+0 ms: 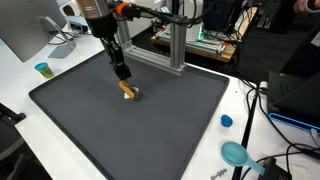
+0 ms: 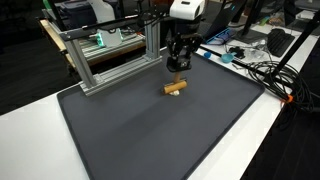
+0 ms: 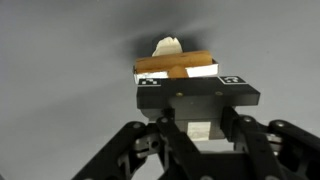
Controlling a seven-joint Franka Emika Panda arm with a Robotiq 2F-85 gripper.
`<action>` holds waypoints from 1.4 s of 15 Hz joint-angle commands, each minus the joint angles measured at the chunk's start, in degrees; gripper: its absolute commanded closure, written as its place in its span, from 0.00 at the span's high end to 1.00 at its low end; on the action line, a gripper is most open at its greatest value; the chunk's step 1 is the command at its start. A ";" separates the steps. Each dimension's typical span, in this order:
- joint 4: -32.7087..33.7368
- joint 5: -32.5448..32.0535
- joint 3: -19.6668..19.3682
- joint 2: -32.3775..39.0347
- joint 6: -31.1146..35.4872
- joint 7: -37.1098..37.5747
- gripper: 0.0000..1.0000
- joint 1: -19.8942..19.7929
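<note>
We hold the wooden block in the end effector (image 1: 123, 78).
It hangs above the mat (image 1: 180, 130); the end effector stands about half open around it.

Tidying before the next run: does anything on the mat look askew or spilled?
Nothing stands out. Over the mat there is only a brown stick held in the claw, with a pale piece on the mat beneath it; no spill or damage shows.
</note>
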 commanded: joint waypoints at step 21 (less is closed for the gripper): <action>-1.92 -1.87 -1.64 -3.61 0.66 0.61 0.22 0.73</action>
